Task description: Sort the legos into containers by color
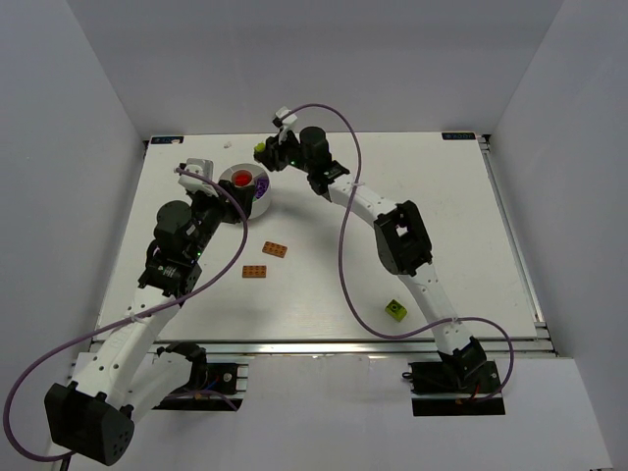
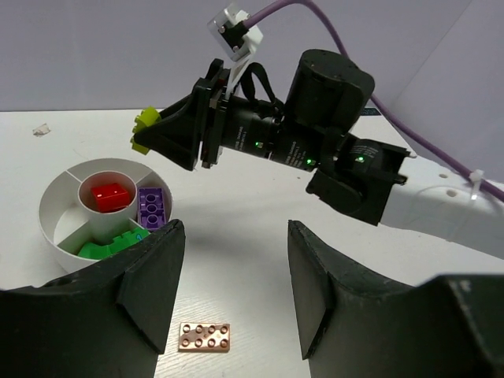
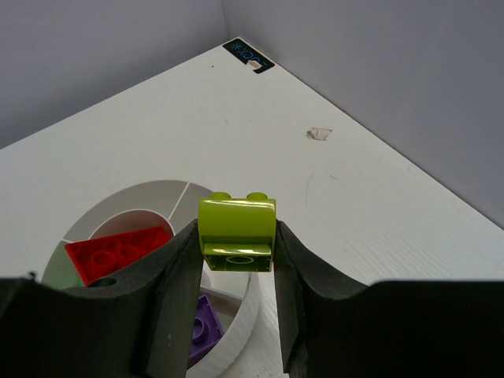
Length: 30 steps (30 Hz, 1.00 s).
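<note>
My right gripper (image 3: 235,246) is shut on a lime-green block (image 3: 236,227) and holds it in the air over the edge of the round white divided dish (image 3: 253,313). From above, that block (image 1: 260,149) sits just past the dish (image 1: 235,169). A red brick (image 2: 109,195) lies in the dish's middle compartment, with a purple brick (image 2: 153,206) and a green brick (image 2: 109,246) in outer ones. My left gripper (image 2: 235,293) hangs open and empty beside the dish (image 2: 52,236), above an orange plate (image 2: 205,336). Two orange plates (image 1: 275,249) (image 1: 256,272) lie on the table.
A green cube (image 1: 395,310) rests near the table's front edge, beside the right arm's lower link. A purple cable (image 1: 343,235) loops over the right arm. Grey walls close off the table on three sides.
</note>
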Tool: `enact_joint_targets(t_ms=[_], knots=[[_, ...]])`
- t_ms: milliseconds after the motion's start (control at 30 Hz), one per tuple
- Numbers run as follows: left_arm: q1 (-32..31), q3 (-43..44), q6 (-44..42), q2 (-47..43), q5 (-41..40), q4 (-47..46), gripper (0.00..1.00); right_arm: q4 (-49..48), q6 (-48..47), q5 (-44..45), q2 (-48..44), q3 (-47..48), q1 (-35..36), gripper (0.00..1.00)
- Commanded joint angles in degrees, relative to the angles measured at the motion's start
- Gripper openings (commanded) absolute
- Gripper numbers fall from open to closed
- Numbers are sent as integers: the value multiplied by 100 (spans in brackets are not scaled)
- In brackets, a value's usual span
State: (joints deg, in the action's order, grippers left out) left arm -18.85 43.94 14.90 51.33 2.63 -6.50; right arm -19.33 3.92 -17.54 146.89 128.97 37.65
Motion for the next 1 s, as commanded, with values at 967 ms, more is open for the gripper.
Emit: enact_joint_targets(t_ms=[967], knots=[[31, 9, 75, -35, 290, -62, 65, -800, 1137, -303, 692, 603, 85, 0]])
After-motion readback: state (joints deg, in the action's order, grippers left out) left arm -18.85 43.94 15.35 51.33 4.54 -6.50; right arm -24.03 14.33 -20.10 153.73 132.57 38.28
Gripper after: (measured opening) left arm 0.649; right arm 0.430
